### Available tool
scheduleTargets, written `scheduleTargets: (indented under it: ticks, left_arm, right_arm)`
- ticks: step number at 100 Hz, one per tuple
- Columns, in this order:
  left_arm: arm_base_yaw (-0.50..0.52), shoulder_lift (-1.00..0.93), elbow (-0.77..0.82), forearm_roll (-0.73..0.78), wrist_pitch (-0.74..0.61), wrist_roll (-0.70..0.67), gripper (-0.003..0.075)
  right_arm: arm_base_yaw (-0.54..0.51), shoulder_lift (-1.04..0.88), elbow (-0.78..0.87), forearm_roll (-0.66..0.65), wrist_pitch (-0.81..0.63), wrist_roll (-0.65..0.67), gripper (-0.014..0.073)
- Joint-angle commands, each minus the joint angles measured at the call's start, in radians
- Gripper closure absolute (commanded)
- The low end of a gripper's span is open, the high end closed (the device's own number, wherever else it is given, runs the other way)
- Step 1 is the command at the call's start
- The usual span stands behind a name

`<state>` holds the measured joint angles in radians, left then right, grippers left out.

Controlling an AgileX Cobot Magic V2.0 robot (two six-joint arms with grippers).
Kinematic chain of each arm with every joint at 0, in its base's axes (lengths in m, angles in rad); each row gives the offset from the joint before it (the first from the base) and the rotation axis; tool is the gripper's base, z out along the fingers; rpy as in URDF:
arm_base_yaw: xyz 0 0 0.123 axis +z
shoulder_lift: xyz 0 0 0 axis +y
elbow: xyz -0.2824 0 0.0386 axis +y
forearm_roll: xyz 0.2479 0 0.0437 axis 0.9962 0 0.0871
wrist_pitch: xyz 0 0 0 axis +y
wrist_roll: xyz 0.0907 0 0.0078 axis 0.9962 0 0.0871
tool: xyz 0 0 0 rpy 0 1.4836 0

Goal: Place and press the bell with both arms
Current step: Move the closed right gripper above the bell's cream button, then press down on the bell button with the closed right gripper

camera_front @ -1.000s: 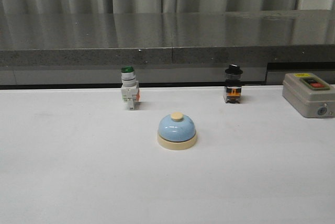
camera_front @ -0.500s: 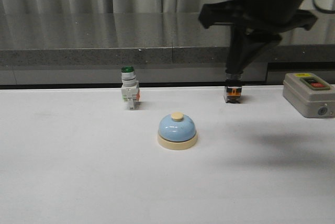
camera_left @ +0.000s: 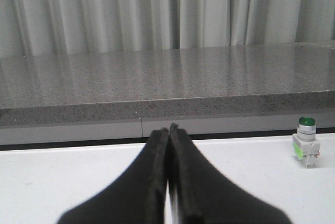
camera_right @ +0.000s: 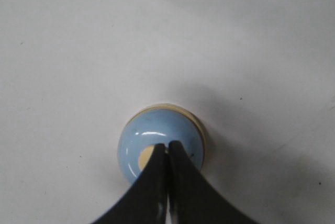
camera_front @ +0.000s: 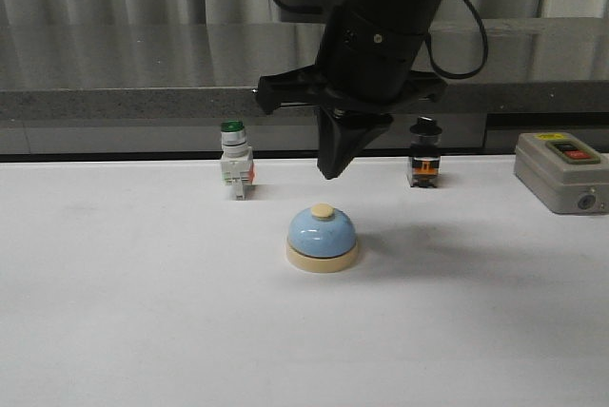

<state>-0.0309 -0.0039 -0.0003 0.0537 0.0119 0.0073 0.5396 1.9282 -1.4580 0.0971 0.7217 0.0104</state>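
Observation:
The light-blue bell with cream base and cream knob sits on the white table, middle of the front view. My right gripper is shut and empty and points down, a little above the knob. In the right wrist view the bell lies right under the shut gripper, whose fingers cover part of the knob. My left gripper is shut and empty, held high over the table and pointing at the grey ledge. It does not show in the front view.
A green-capped white push button stands left behind the bell and shows in the left wrist view. A black-capped switch stands right behind the bell. A grey box with a red button is at the far right. A grey ledge runs along the back.
My right arm came into the front view from the upper right and moved left and down, so its shut gripper now hangs just above the bell. The bell has not moved.

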Motion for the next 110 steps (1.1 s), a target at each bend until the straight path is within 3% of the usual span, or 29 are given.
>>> scheduleTargets:
  ticks: [1,77,110]
  left_arm:
    - [0.002,-0.031,0.043,0.000,-0.085,-0.007,0.0740]
    - [0.002,-0.031,0.043,0.000,-0.085,-0.007,0.0740]
    - [0.002,-0.031,0.043,0.000,-0.085,-0.007,0.0740]
  right_arm:
    - [0.001,-0.040,-0.038,0.007,-0.017,-0.010,0.0653]
    - [0.017,0.019,-0.038,0.012,0.020,-0.010,0.0653]
    - [0.008,-0.094,-0.038,0.011,0.023,-0.010,0.0653]
